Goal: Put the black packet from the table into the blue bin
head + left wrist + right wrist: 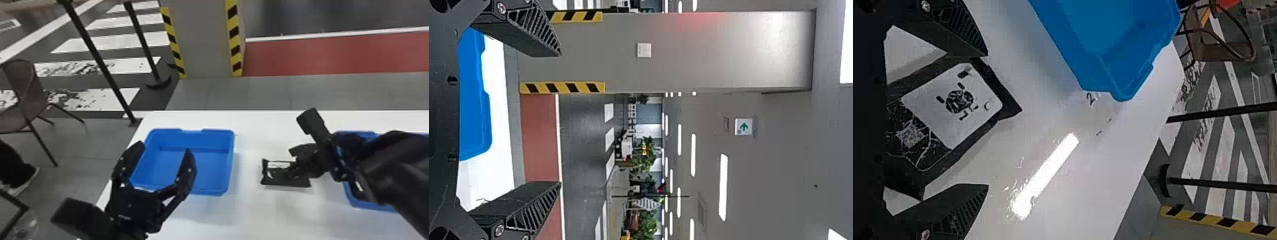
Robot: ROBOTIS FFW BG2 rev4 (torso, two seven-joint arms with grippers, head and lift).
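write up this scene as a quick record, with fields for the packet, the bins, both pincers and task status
black packet: flat on the white table, between the two bins
left blue bin: on the table
right blue bin: on the table, partly hidden by the right arm
left pincer: open, holding nothing
right pincer: open, at the packet
status: packet not yet in a bin

Bright strip lights point(723, 187) overhead, a long white glare on the table point(1088, 170), soft shadow beside a blue bin point(1113, 75)
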